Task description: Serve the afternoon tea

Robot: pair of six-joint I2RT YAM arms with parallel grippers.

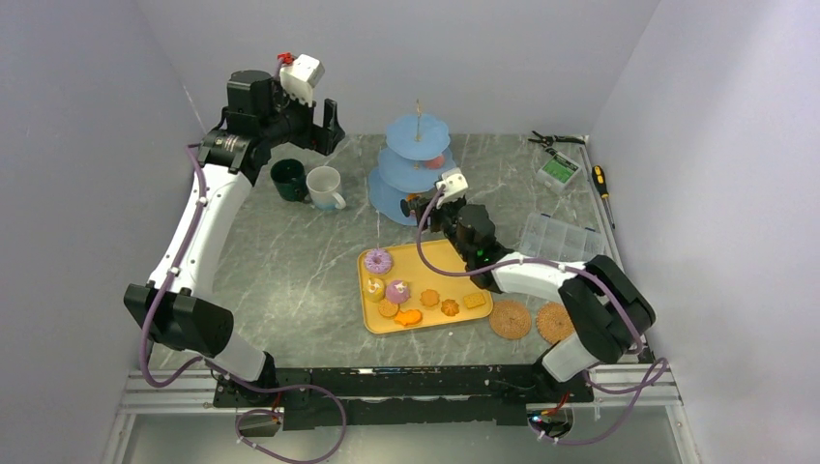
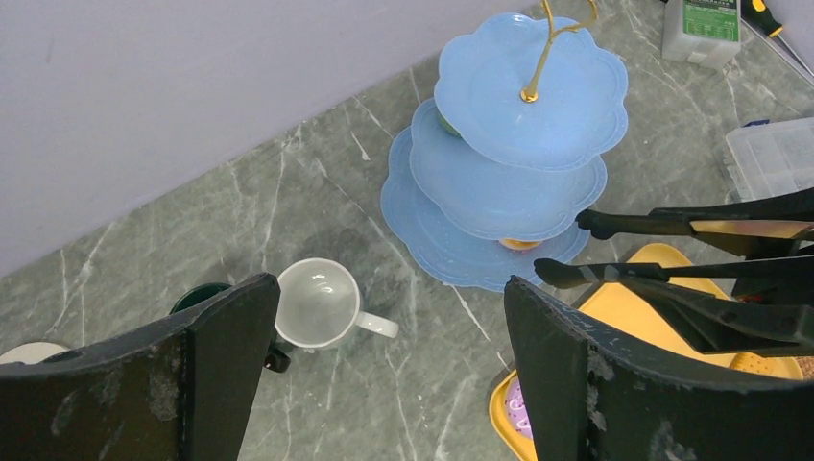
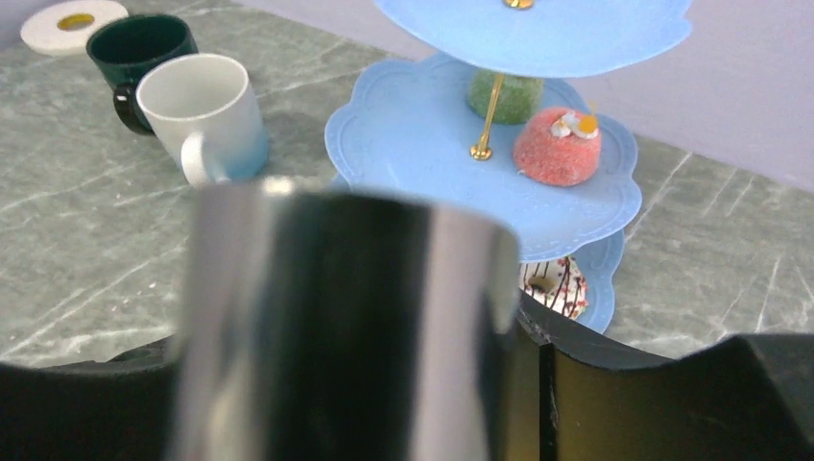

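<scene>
The light-blue three-tier stand [image 1: 416, 169] stands at the back centre. Its middle tier holds a green cupcake [image 3: 506, 96] and a pink dome-shaped cake; a white drizzled doughnut [image 3: 555, 284] lies on the bottom tier. The white mug [image 1: 326, 187] and dark green mug [image 1: 288, 179] stand left of it. A purple doughnut [image 1: 377, 261], cupcakes [image 1: 397, 290] and orange biscuits [image 1: 430, 298] lie on the yellow tray [image 1: 440, 256]. My right gripper [image 1: 432, 208] is part open, holding the black tongs [image 2: 672, 226], whose open, empty tips reach the stand's bottom tier. My left gripper [image 2: 394, 384] is open, empty and raised above the mugs.
Two woven coasters [image 1: 510, 319] lie right of the tray. A clear compartment box [image 1: 561, 237], a green box [image 1: 558, 171], pliers [image 1: 556, 140] and a screwdriver [image 1: 601, 184] sit at the back right. A white disc [image 3: 72, 24] lies beyond the green mug.
</scene>
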